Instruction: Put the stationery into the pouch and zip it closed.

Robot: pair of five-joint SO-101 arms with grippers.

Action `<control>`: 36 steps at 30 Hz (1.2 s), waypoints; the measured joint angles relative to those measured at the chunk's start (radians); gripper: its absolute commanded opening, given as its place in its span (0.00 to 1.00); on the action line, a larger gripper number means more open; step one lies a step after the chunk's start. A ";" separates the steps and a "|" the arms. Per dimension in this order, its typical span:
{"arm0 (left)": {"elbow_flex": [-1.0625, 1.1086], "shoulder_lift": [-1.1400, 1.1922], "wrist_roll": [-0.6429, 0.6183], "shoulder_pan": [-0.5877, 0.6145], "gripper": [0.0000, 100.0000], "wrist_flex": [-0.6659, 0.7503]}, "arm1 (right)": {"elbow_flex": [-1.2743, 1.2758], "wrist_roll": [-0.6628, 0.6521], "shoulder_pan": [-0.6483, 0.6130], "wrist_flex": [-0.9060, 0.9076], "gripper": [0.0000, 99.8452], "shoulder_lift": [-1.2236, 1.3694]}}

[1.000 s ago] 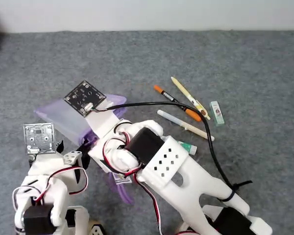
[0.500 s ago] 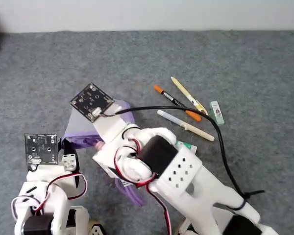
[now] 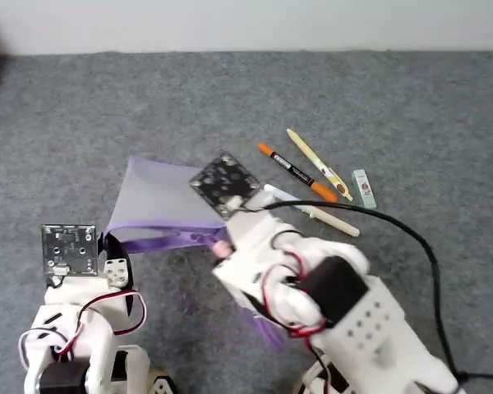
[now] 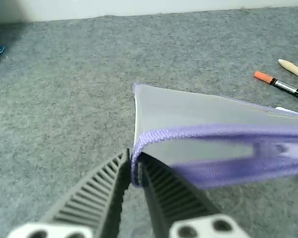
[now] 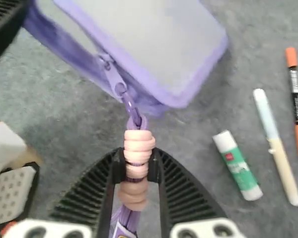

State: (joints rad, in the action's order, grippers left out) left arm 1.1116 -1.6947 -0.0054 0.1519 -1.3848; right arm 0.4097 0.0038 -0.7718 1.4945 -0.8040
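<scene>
— Where's the pouch (image 3: pixel 160 197)?
— Left of centre on the grey surface (image 3: pixel 394 98), with open room beyond it. Its long zip edge runs across between the arms.
— And the grippers?
— The left gripper (image 4: pixel 133 164) pinches the pouch's end corner. The right gripper (image 5: pixel 137 154) clamps the pink bead pull (image 5: pixel 137 141), its arm angled in from the right. The pens (image 3: pixel 297 172) lie just to the right.

The right arm (image 3: pixel 337 304) hides part of the pouch (image 3: pixel 160 197); the orange marker (image 4: pixel 280 85) is in full view.

Jaws pinch pouch (image 4: pixel 203 114) corner; orange marker (image 4: pixel 282 86) lies beyond.
</scene>
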 measured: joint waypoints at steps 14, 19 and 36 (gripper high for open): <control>0.000 0.000 0.000 0.000 0.02 0.000 | 0.011 -0.058 0.147 0.066 0.01 -0.100; 0.000 0.000 0.002 -0.034 0.12 0.000 | 0.011 -0.058 0.152 0.066 0.01 -0.100; 0.049 0.000 0.005 -0.063 0.04 0.057 | 0.011 -0.058 0.158 0.066 0.01 -0.101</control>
State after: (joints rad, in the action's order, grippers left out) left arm 1.1607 -1.6947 -0.0008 0.0890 -1.3280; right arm 0.4204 -0.0545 -0.6137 1.5604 -0.9053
